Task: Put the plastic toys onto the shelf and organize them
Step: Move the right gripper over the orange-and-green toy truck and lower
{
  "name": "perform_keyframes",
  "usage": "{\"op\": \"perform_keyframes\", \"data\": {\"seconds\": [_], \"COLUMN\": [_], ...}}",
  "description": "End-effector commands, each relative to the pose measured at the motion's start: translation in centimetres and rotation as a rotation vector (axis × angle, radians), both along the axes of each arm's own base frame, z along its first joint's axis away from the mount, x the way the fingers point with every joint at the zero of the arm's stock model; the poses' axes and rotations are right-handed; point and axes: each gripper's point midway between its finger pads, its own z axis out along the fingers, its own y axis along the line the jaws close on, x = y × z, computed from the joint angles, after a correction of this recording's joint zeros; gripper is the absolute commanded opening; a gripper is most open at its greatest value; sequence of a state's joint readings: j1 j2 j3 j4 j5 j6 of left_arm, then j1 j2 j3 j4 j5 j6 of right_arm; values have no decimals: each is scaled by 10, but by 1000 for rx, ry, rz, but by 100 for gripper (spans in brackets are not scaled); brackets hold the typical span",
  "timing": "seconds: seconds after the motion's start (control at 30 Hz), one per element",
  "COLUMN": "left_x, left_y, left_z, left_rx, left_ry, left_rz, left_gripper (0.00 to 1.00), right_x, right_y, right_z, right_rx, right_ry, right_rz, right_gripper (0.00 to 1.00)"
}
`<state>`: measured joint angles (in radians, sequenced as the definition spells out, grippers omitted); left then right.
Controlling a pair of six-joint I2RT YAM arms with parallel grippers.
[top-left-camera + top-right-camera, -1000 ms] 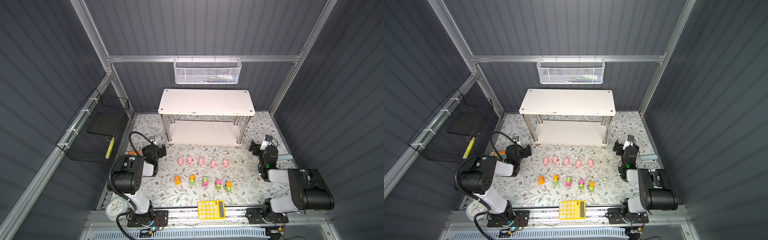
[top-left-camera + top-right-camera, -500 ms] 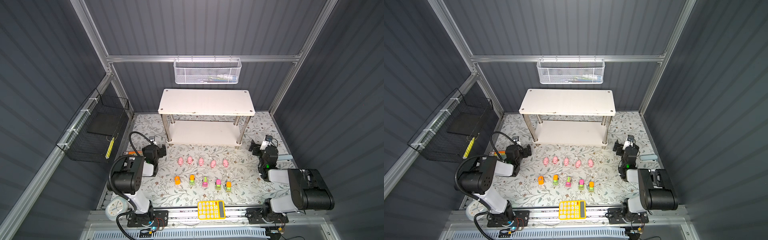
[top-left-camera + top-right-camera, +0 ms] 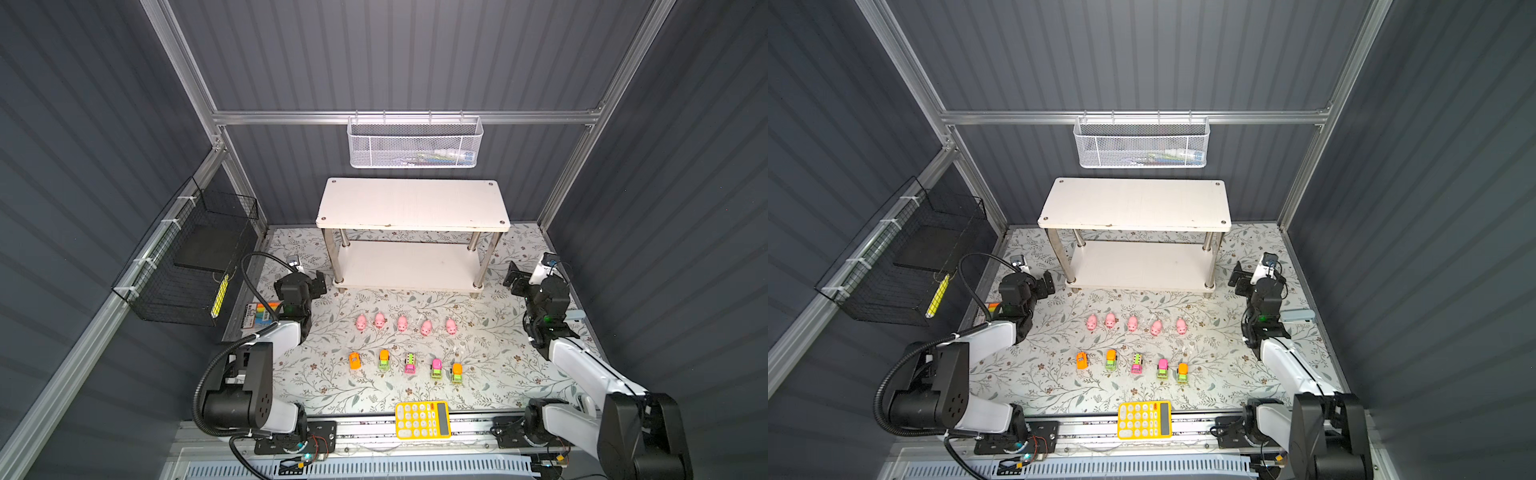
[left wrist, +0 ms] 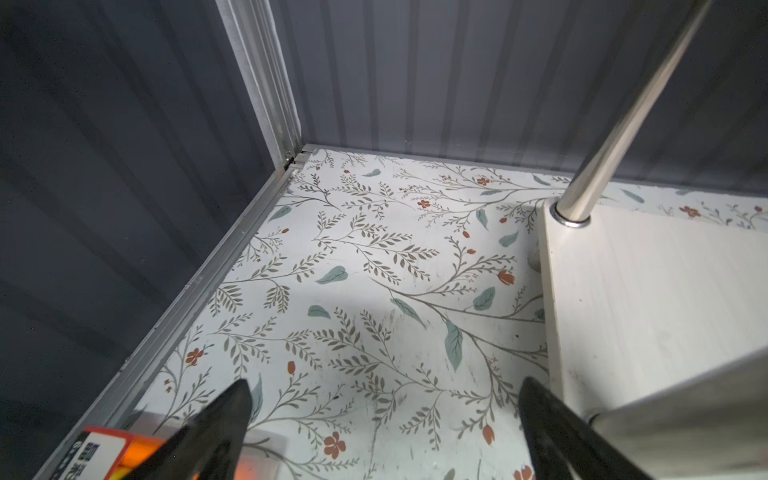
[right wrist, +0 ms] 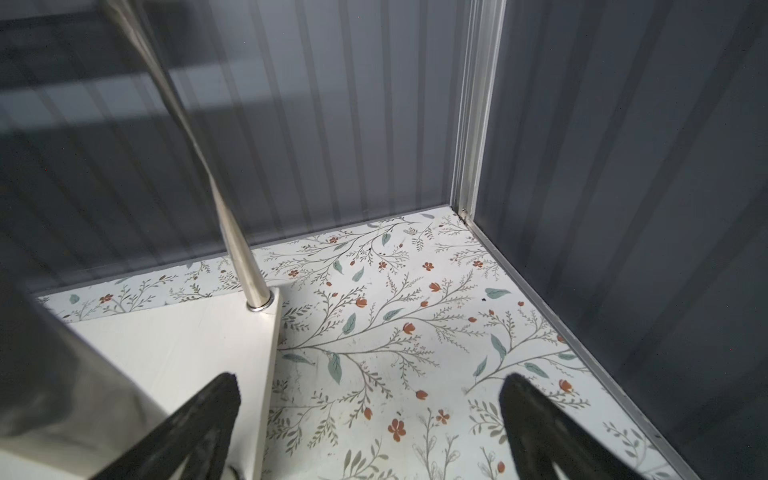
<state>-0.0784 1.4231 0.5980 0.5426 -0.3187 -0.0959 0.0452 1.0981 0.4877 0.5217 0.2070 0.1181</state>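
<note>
Both top views show the white two-tier shelf (image 3: 413, 203) by the floral tabletop's (image 3: 316, 386) back edge; glossy pink pigs (image 3: 402, 323) and boxy toy vehicles (image 3: 410, 363) form two rows mid-tabletop, open room around. The left gripper (image 4: 386, 384) and right gripper (image 5: 370, 378) gape empty beside the shelf's ends.

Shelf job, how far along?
Done: nothing, both boards of the shelf look bare. In hand: nothing, the left gripper and right gripper hang open and empty beside the shelf's ends. Remaining: all five pigs and five vehicles, lined in two rows on the mat.
</note>
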Motion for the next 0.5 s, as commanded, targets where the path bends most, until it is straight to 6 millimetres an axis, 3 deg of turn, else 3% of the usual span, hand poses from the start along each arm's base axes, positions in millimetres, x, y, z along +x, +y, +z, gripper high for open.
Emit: {"op": "perform_keyframes", "data": {"seconds": [0.0, 0.17, 0.23, 0.37, 0.47], "left_x": [-9, -30, -40, -56, -64], "left_y": [1, -16, -27, -41, -42], "left_z": [11, 15, 16, 17, 21], "left_rx": [-101, -149, -165, -209, -237], "left_ry": [22, 76, 95, 106, 103], "left_rz": [71, 79, 61, 30, 29], "left_gripper": [100, 100, 100, 100, 100], "right_x": [-18, -49, -70, -105, -129], "right_y": [20, 66, 86, 113, 122], "right_z": [-25, -46, -57, -72, -88], "right_rx": [8, 127, 155, 192, 182], "right_ry": [161, 334, 407, 523, 642], "right_rz": [1, 73, 124, 214, 248], "right_gripper": [99, 99, 99, 99, 99]}}
